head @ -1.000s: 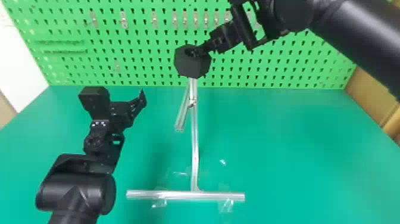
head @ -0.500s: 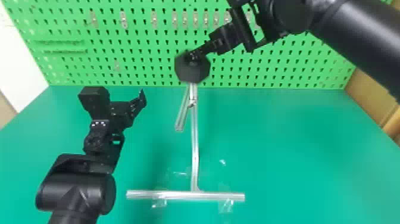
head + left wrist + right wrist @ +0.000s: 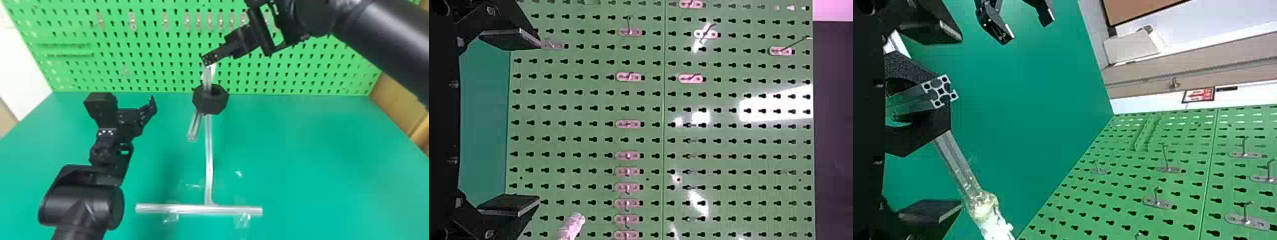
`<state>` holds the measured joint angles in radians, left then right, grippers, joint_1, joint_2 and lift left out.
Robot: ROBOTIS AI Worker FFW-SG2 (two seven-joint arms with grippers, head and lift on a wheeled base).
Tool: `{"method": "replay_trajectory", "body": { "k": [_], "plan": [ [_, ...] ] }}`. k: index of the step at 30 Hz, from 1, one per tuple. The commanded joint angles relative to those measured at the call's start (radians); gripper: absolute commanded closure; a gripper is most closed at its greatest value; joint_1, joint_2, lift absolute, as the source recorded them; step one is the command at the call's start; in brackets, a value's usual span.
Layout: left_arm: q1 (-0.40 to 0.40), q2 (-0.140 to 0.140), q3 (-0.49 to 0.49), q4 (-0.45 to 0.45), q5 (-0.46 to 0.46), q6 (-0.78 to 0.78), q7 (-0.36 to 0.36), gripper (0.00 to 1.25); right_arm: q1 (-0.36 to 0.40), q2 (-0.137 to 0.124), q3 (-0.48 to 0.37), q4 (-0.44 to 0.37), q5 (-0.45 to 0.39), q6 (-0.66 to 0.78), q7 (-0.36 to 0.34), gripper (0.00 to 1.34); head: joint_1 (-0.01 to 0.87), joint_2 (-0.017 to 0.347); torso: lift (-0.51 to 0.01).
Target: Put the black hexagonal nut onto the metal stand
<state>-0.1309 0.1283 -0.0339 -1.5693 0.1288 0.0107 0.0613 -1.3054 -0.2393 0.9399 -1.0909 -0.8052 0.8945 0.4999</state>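
Right pincer (image 3: 208, 60) above black nut (image 3: 210, 104)

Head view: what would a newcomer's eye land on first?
Probably the black nut, high at mid-picture, around a bar of the metal stand. Next, the right gripper, just above it, on an arm slanting in from the upper right. Behind both, the bright green pegboard spans the back.

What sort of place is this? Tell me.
Likely a robotics lab: black robot arms over a green worktable, a metal stand taped to it, and a green pegboard with metal hooks behind.
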Motion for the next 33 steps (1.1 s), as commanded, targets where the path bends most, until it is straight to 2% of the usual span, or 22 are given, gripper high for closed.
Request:
{"method": "replay_trajectory", "body": {
  "k": [1, 8, 11, 16, 20, 21, 24, 27, 33],
  "plan": [
    [-0.001, -0.001, 0.0, 0.0, 0.0, 0.0, 0.0, 0.18, 0.0, 0.0, 0.002, 0.002, -0.002, -0.002, 0.0, 0.0, 0.693, 0.081, -0.001],
    [-0.001, -0.001, 0.002, 0.0, 0.0, 0.0, 0.0, 0.18, 0.0, 0.0, -0.007, 0.002, -0.009, -0.002, 0.003, 0.0, 0.693, 0.081, -0.001],
    [0.002, 0.001, 0.002, 0.0, 0.0, 0.0, 0.0, 0.18, 0.008, 0.005, -0.066, -0.012, 0.02, 0.012, 0.031, 0.0, 0.693, 0.081, -0.001],
    [0.005, 0.001, 0.006, -0.002, 0.003, -0.001, -0.001, 0.18, 0.043, 0.002, -0.211, -0.101, 0.098, 0.029, 0.052, 0.0, 0.693, 0.081, -0.001],
    [0.008, 0.001, 0.009, -0.006, 0.003, -0.001, 0.0, 0.18, 0.114, 0.003, -0.363, -0.182, 0.147, 0.026, 0.054, 0.0, 0.693, 0.081, -0.001],
    [0.01, 0.001, 0.011, -0.008, 0.003, -0.001, -0.001, 0.18, 0.144, 0.009, -0.424, -0.208, 0.169, 0.021, 0.054, 0.0, 0.693, 0.081, -0.001],
    [0.013, 0.001, 0.015, -0.012, 0.003, -0.001, -0.001, 0.18, 0.193, 0.018, -0.512, -0.245, 0.181, -0.011, 0.054, 0.0, 0.693, 0.081, -0.001],
    [0.017, 0.001, 0.022, -0.018, 0.003, -0.001, 0.0, 0.18, 0.248, 0.031, -0.582, -0.273, 0.202, -0.06, 0.054, 0.0, 0.693, 0.081, -0.001],
    [0.022, 0.001, 0.028, -0.028, 0.005, -0.001, -0.001, 0.18, 0.371, 0.054, -0.67, -0.293, 0.221, -0.195, 0.054, 0.0, 0.693, 0.081, -0.001]
  ]
}}
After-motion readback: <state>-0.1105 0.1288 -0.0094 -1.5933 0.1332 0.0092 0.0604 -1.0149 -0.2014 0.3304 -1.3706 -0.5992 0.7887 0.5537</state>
